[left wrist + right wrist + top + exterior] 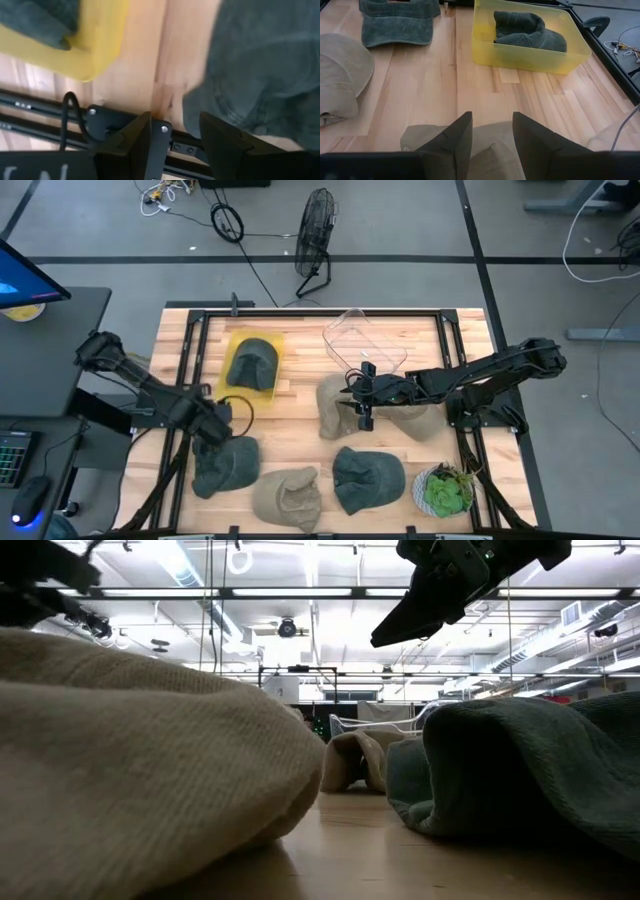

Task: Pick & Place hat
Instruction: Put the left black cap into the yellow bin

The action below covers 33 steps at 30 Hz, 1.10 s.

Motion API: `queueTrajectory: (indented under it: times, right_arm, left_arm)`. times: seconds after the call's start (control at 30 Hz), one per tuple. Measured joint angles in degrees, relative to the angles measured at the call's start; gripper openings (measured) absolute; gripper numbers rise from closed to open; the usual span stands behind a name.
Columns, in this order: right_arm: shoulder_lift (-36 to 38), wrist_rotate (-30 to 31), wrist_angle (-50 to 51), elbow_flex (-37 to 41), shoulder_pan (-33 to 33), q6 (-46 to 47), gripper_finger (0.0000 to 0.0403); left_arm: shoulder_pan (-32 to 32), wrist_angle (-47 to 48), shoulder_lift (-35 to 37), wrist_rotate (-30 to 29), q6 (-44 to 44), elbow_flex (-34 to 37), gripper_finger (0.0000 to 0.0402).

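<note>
Several hats lie on the wooden table. A dark green hat [252, 363] sits in the yellow bin [232, 345] [530, 57]. My right gripper [362, 408] [491, 116] hovers open above a beige hat [335, 408] [490, 145] at the table's middle, well clear of it, as the low view shows [395, 630]. My left gripper [215, 425] [175, 120] is open above the far edge of a dark green hat [225, 462] [260, 75] near the table's left front. Another beige hat [288, 495] and a further green hat [368, 478] rest at the near edge.
A clear plastic bin [365, 340] stands at the far middle. A third beige hat [422, 422] lies under the right arm. A potted plant [445, 490] sits at the near right corner. A black frame [125, 122] borders the table; bare wood lies between the yellow bin and the near hats.
</note>
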<state>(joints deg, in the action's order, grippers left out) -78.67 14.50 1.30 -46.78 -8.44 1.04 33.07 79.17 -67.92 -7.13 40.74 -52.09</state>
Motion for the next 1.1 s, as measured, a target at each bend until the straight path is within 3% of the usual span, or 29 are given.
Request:
queueTrajectory:
  times: [0.2,0.33,0.5,0.8,0.9,1.03,1.1]
  right_arm:
    - [0.0,0.0,0.0,0.0,0.0,-0.1,0.0146]
    - [0.0,0.0,0.0,0.0,0.0,-0.1,0.0146]
    - [0.0,0.0,0.0,0.0,0.0,-0.2,0.0146]
    - [0.0,0.0,0.0,0.0,0.0,-0.1,0.0146]
    - [0.0,0.0,0.0,0.0,0.0,-0.1,0.0146]
    - [0.0,0.0,0.0,0.0,0.0,0.0,0.0146]
    - [0.0,0.0,0.0,0.0,0.0,0.0,0.0146]
  left_arm:
    - [8.3,-3.3,0.0,-0.1,-0.1,3.2,0.017]
    - [11.5,-10.9,-0.2,-0.5,0.9,6.3,0.017]
    - [12.8,-21.9,-1.2,-0.6,0.6,10.3,0.017]
    - [12.8,-26.9,-4.5,-0.7,0.6,13.8,0.0163]
    - [12.8,-28.1,-5.3,-0.7,0.1,14.1,0.0128]
    - [12.8,-29.8,-5.4,-0.7,1.3,14.1,0.0037]
    - [12.8,-30.1,-5.4,-0.7,3.9,14.0,0.0014]
